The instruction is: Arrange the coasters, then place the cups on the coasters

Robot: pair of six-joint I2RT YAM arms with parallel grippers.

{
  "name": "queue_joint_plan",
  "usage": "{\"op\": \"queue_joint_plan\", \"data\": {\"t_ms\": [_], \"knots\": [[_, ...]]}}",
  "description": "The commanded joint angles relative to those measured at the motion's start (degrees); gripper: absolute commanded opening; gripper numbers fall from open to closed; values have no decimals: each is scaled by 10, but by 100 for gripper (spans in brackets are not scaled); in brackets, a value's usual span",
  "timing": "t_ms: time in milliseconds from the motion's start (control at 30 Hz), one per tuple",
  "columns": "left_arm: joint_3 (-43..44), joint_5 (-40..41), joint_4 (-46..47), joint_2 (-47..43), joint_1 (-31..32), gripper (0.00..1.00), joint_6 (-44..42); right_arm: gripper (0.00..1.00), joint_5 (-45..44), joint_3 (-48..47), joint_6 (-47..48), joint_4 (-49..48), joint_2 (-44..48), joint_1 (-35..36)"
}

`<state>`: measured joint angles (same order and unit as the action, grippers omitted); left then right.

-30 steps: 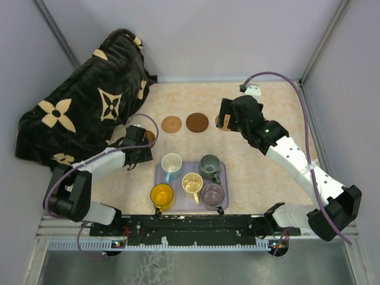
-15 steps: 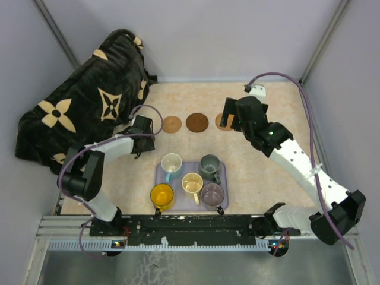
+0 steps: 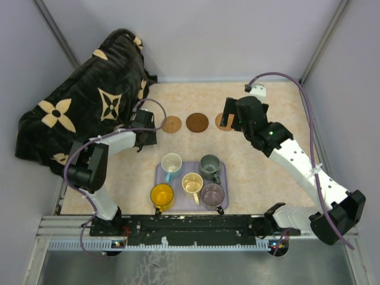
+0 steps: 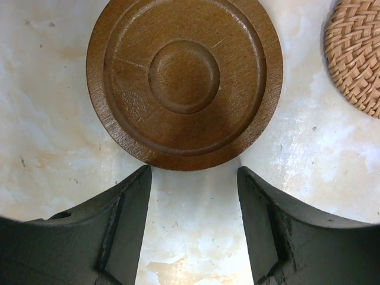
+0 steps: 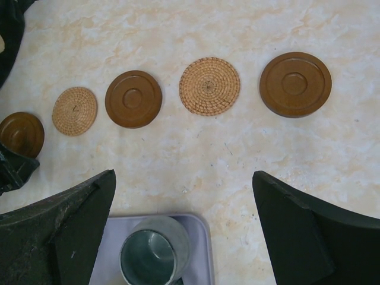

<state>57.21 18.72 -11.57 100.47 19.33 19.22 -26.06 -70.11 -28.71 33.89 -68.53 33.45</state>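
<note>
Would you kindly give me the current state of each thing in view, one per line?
Coasters, all five flat on the table in a row, no cup on any.
Cups, all five upright on the tray.
Tray, holding the five cups.
Left gripper, open, empty, by the leftmost wooden coaster.
Right gripper, open, empty, above the table.
Blanket, crumpled at the far left.

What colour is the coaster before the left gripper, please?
Dark brown coaster, clearest in left wrist view.

Surface (image 3: 279,107): beige, marbled.
Cloth (image 3: 83,113): black, tan flower pattern, bunched at the far left corner.
Tray (image 3: 189,167): lavender, rectangular, middle of the near edge.
</note>
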Motion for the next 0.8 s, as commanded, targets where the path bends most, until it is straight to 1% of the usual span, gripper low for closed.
{"op": "queue_joint_plan", "data": {"t_ms": [0, 100, 333, 767], "knots": [[-10, -9, 9, -25, -8, 67, -20, 99, -16, -10, 1, -27, 2, -5], [-6, -16, 0, -23, -19, 67, -21, 99, -10, -11, 1, -29, 0, -5], [-8, -24, 3, -19, -20, 67, -24, 99, -10, -13, 1, -28, 5, -5], [60, -42, 0, 52, -37, 67, -40, 99, -18, -15, 3, -22, 0, -5]]}}
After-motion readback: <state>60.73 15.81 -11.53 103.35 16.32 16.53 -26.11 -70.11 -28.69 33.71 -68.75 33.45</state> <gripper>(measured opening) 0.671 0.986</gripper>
